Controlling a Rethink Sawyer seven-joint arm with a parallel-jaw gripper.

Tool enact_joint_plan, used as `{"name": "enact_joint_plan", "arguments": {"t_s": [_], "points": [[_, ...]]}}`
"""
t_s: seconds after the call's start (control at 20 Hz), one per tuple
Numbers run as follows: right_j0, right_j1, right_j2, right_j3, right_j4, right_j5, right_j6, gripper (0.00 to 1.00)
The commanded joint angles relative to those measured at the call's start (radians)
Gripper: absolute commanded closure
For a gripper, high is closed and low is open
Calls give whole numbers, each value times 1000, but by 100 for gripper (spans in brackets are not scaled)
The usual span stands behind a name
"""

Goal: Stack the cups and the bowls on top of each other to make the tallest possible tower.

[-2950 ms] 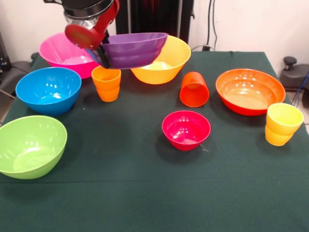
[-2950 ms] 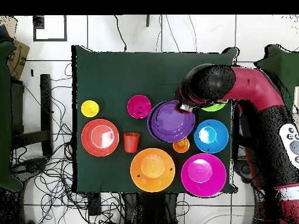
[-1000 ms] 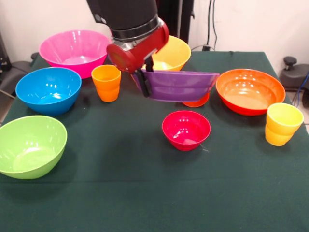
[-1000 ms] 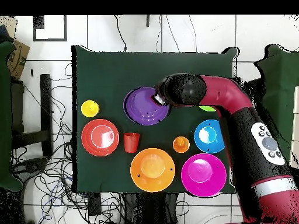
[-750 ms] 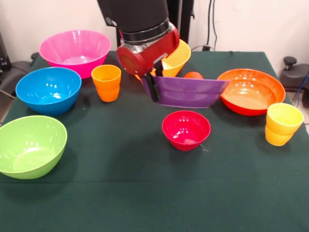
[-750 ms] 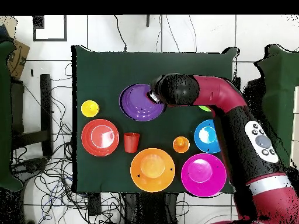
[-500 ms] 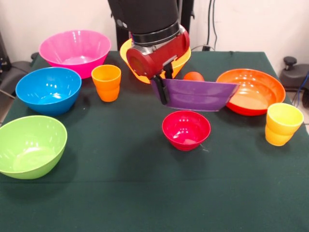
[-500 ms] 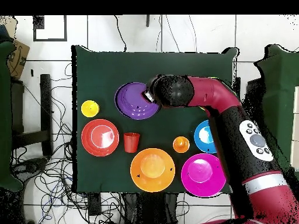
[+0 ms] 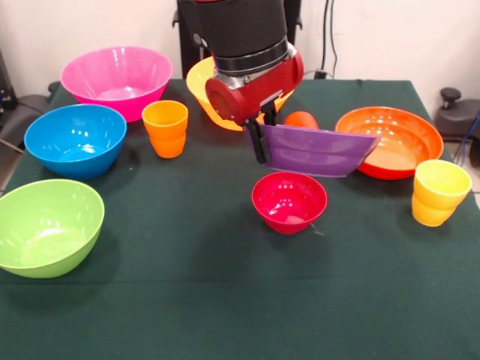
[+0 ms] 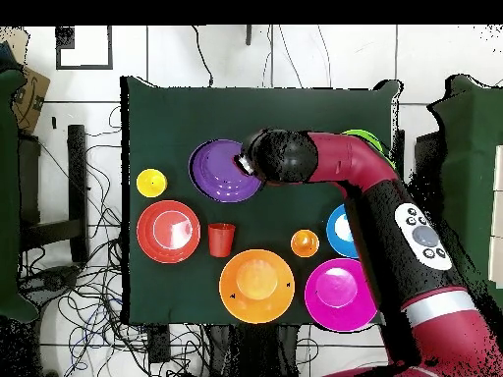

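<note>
My gripper [image 9: 260,139] [image 10: 243,163] is shut on the rim of the wide purple bowl [image 9: 319,149] [image 10: 218,170] and holds it in the air, tilted, just above the small magenta-red bowl [image 9: 289,200]. In the overhead view the purple bowl hides the magenta-red one. Behind it, partly hidden, lies the red-orange cup [image 9: 301,118] [image 10: 222,238]. The orange-red bowl [image 9: 397,139] [image 10: 168,231] sits to the right with the yellow cup [image 9: 436,191] [image 10: 151,183] beside it. The ribbed orange cup [image 9: 166,128] [image 10: 305,242] stands left of the arm. No tower stands anywhere.
Four large bowls stand around: pink [image 9: 115,77] [image 10: 340,294], blue [image 9: 75,139] [image 10: 338,227], green [image 9: 45,226] [image 10: 363,140] and yellow [image 9: 201,82] [image 10: 256,286]. The dark green cloth [image 9: 225,300] ends at the table's edges on all sides.
The arm has carried the purple bowl from near the pink and yellow bowls across to a spot above the small magenta-red bowl. Nothing else moved.
</note>
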Motion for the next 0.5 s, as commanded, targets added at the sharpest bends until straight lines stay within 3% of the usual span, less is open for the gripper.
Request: {"name": "enact_joint_plan", "arguments": {"t_s": [0.05, 0.5], "points": [[41, 41, -83, 17, -27, -17, 146, 100], [125, 67, -204, -54, -76, 18, 186, 100]]}}
